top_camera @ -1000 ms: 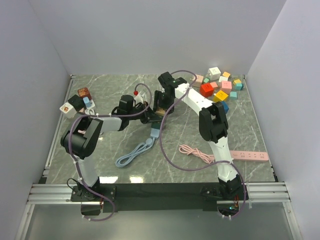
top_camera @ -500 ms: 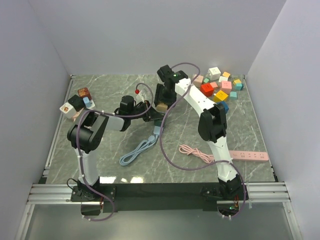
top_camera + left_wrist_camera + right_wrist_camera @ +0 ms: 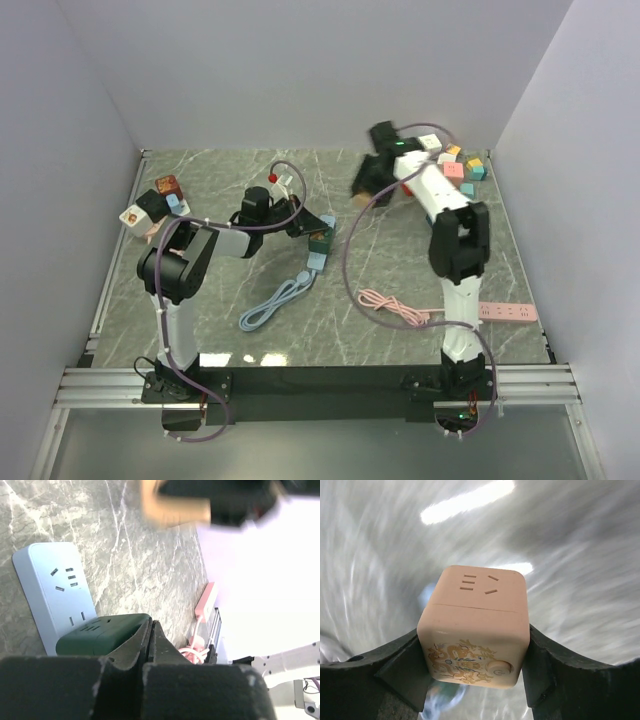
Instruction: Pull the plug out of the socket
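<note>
The plug, a peach cube (image 3: 475, 625) with a gold dragon print, hangs in the air with my right gripper (image 3: 475, 661) shut on its two sides. From above, the peach plug (image 3: 358, 202) is right of and apart from the socket, a light blue power strip (image 3: 314, 261). A dark green cube (image 3: 100, 632) still sits on the blue strip (image 3: 50, 595). My left gripper (image 3: 150, 626) is shut with nothing between its fingers, its tip resting at the green cube (image 3: 320, 240).
A blue cable (image 3: 270, 305) trails from the strip toward the near left. A heap of coloured cubes (image 3: 445, 170) lies at the back right, several more cubes (image 3: 155, 205) at the left edge. A pink strip (image 3: 505, 312) and pink cable (image 3: 390, 305) lie near right.
My right gripper has lifted the peach plug off the blue strip and swung it to the back right. The left gripper has stayed shut at the strip.
</note>
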